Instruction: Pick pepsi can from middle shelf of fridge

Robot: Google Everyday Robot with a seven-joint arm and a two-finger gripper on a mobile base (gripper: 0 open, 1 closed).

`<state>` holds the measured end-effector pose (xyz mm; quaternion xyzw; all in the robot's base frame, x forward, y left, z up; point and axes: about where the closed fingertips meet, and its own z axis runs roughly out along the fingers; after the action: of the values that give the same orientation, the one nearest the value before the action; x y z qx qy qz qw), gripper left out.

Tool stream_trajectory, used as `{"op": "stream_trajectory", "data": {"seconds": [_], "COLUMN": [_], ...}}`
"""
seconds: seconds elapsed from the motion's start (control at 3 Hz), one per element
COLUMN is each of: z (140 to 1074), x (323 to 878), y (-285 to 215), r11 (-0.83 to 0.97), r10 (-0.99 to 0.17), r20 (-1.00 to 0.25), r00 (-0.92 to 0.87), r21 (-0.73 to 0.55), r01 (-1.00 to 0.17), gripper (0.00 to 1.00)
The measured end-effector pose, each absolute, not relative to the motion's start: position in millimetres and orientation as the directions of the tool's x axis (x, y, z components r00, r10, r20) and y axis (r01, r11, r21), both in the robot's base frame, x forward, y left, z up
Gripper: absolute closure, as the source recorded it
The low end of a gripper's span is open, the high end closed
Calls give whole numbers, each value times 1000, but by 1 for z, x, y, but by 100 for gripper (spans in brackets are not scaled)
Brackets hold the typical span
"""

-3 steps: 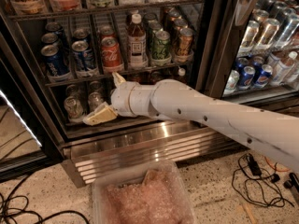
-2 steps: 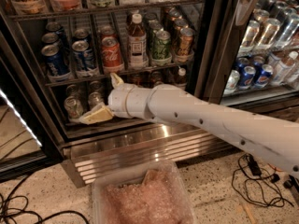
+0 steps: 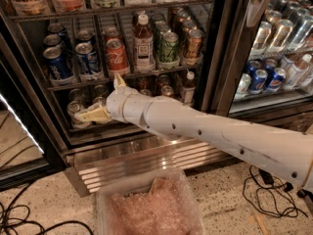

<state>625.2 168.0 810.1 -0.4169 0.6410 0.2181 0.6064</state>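
Camera view: fridge (image 3: 219, 43) fills the upper left and centre of the frame, door open, ribbed steel base panel below. Middle shelf (image 3: 161, 73) runs across it at about a third of the way down. Pepsi can (image 3: 89, 60) stands upright at the front of that shelf, left of centre, between a darker blue can (image 3: 57, 65) on its left and a coke can (image 3: 117, 57) on its right. Further right on the same shelf: a bottle (image 3: 143, 42), then a green can (image 3: 169, 48). The white arm (image 3: 210, 131) comes in from the lower right edge and reaches left across the fridge front. The hand (image 3: 103, 98) is below the middle shelf, in front of the cans on the lower shelf (image 3: 98, 131), lower than the pepsi can and slightly to its right, not touching it. Fingers spread apart, nothing between them: one tip points up at the shelf rail under the coke can, the other points left. Clear bin (image 3: 105, 199) with pinkish contents at bottom centre; cables (image 3: 266, 199) on the floor to the right.
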Motion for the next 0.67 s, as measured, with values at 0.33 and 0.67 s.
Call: {"op": "stream_trajectory", "data": {"seconds": [0.33,0.67], "z": [817,820], "x": [637,662], "y": [179,205], "r11": [601,619], "r10": [-234,-195], "r20": [-968,-976], "r00": [87,93], "r21": [-214,-196], "r01": [-770,-761], "gripper": [0,0]}}
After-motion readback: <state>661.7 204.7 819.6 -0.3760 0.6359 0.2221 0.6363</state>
